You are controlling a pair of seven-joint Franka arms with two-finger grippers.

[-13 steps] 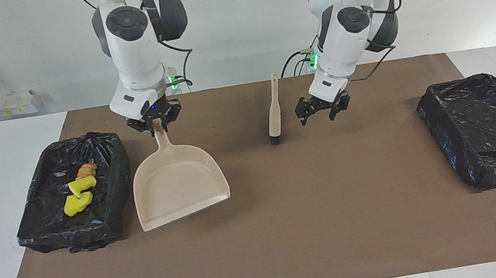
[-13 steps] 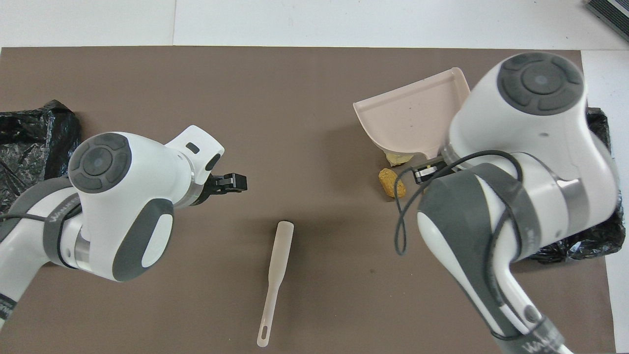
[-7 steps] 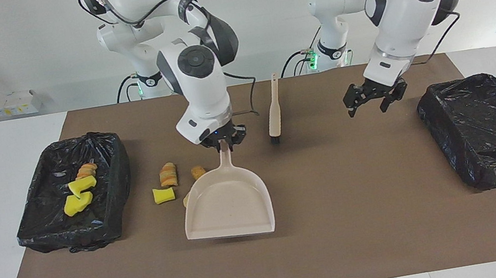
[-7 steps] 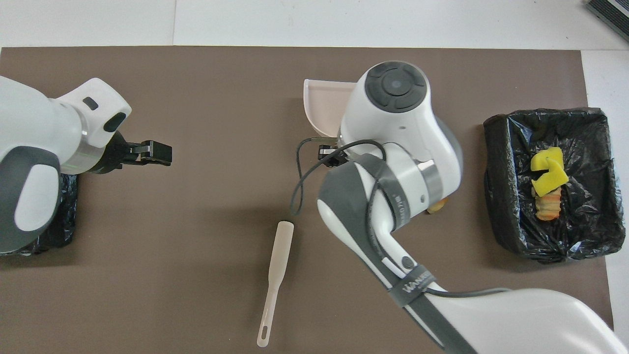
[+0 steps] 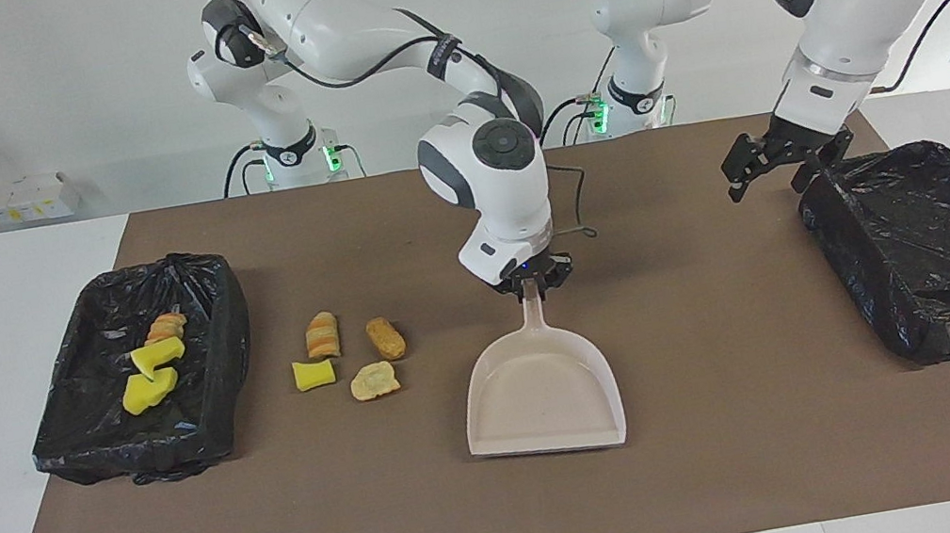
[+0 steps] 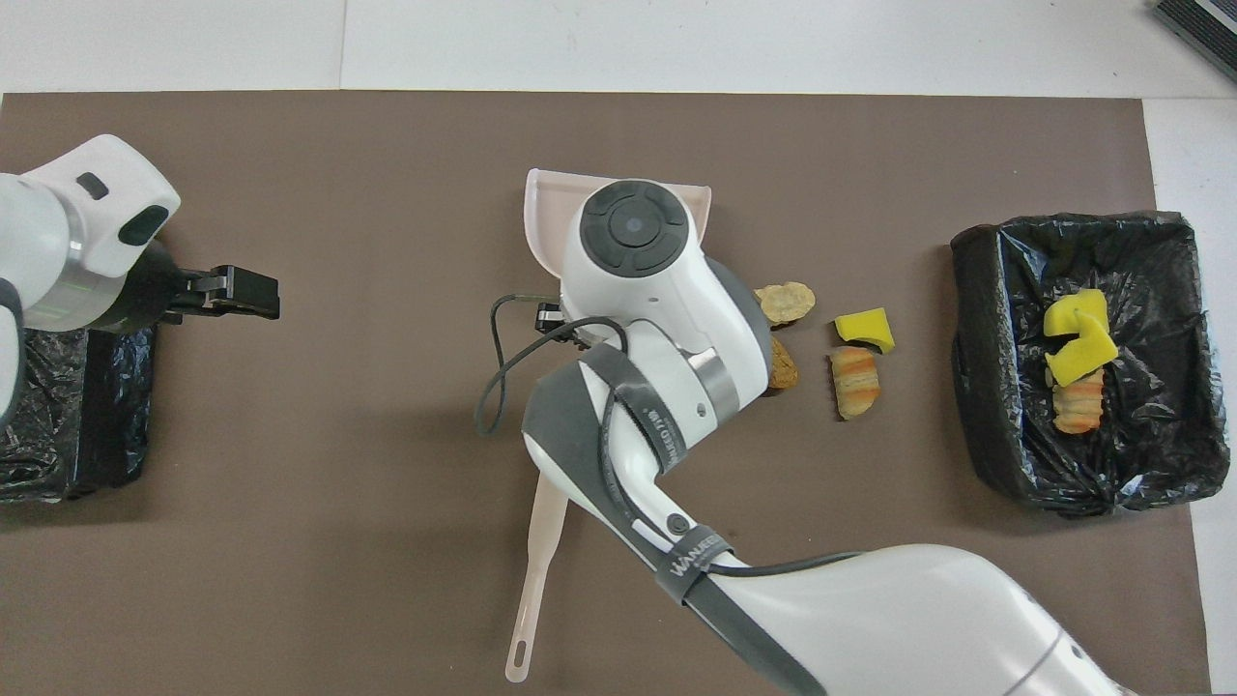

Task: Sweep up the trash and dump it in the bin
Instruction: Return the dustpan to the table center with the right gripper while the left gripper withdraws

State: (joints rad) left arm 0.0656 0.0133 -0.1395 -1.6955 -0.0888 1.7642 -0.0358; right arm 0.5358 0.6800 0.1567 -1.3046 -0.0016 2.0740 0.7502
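At the robots' end of the brown mat (image 5: 752, 451), a slim beige brush (image 6: 536, 580) is found lying flat, its handle loop pointing toward the robots and its bristle end hidden under the right arm. It is held by neither gripper, so sweeping is judged not yet begun.

The left gripper (image 5: 778, 166) is held over the mat beside the black-lined bin (image 5: 853, 245) at the left arm's end of the table. Its fingers are spread and nothing is carried; this arm is judged to be waiting.

Near the middle of the mat, the right gripper (image 5: 527, 282) is pinched on the narrow handle of the beige dustpan (image 5: 542, 389). The pan is a smooth, rigid plastic scoop with a raised rim. Its open mouth is turned away from the robots, not toward the scraps beside it.

The loose trash is laid in a small cluster between the pan and the second bin (image 5: 232, 343):
- a striped bread-like chunk (image 5: 321, 335);
- a brown rounded chunk (image 5: 385, 338);
- a yellow sponge piece (image 5: 313, 373), soft and square-cut;
- a pale flat chunk (image 5: 374, 381), farthest from the robots.

More scraps (image 5: 149, 375), yellow sponge and a bread-like piece, are contained in that second bin, whose crinkled liner is folded over its walls. The task is judged part done.
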